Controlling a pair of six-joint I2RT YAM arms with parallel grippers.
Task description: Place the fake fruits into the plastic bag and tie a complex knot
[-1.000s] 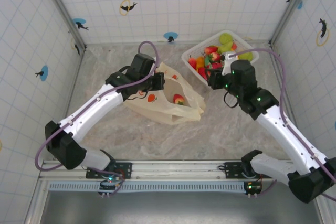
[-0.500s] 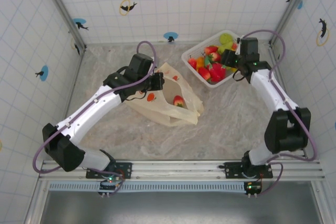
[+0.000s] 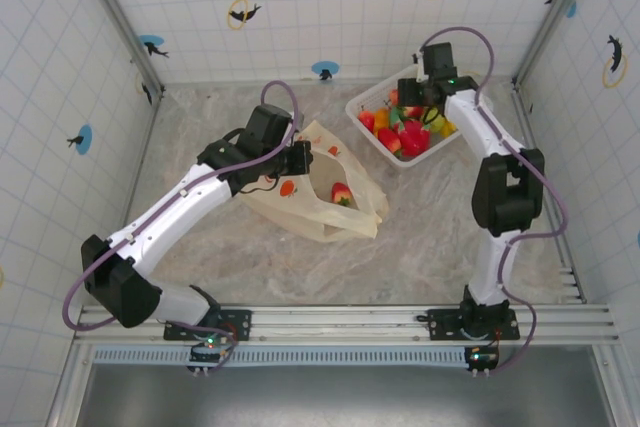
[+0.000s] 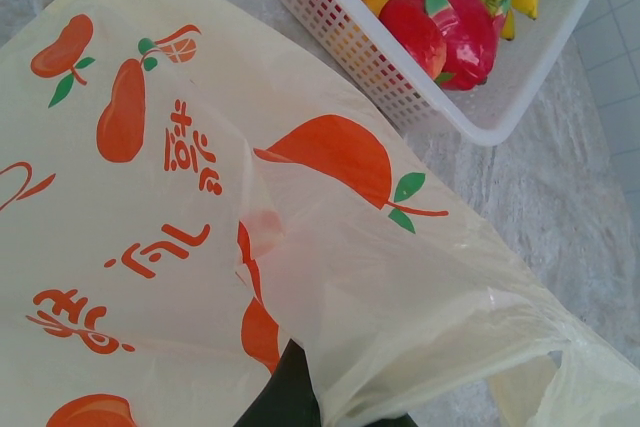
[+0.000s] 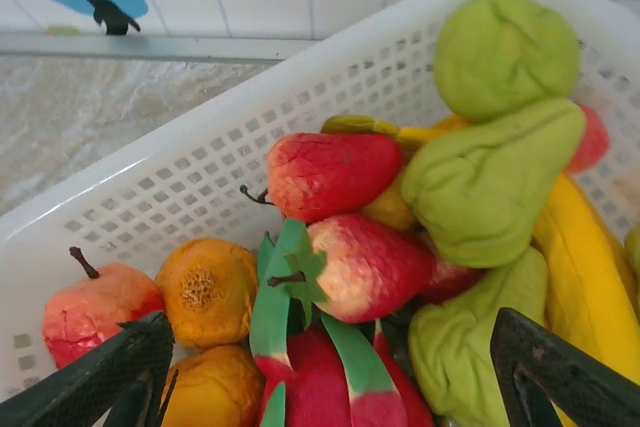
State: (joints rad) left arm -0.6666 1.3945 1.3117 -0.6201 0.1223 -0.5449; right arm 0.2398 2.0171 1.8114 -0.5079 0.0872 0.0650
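Observation:
The cream-yellow plastic bag [image 3: 318, 195] lies mid-table with its mouth held open; one red strawberry [image 3: 341, 192] sits inside. My left gripper [image 3: 300, 157] is shut on the bag's upper rim, and thin film drapes over its dark finger [image 4: 288, 395]. The remaining fake fruits fill the white basket [image 3: 361, 102]. My right gripper [image 5: 330, 387] hovers open just above them, with a strawberry [image 5: 370, 267] between its wide-spread fingers, oranges [image 5: 205, 287] at the left and green peppers [image 5: 490, 187] and a banana [image 5: 585, 257] at the right.
The lattice basket [image 4: 480, 122] stands at the back right, close to the tiled walls. Its far wall rises beyond my right gripper's left finger. Marbled tabletop [image 3: 420, 237] lies between the bag and the basket and toward the front rail.
My right arm swung away from the bag's right side and reached far back over the basket. The left arm and the bag stayed nearly still.

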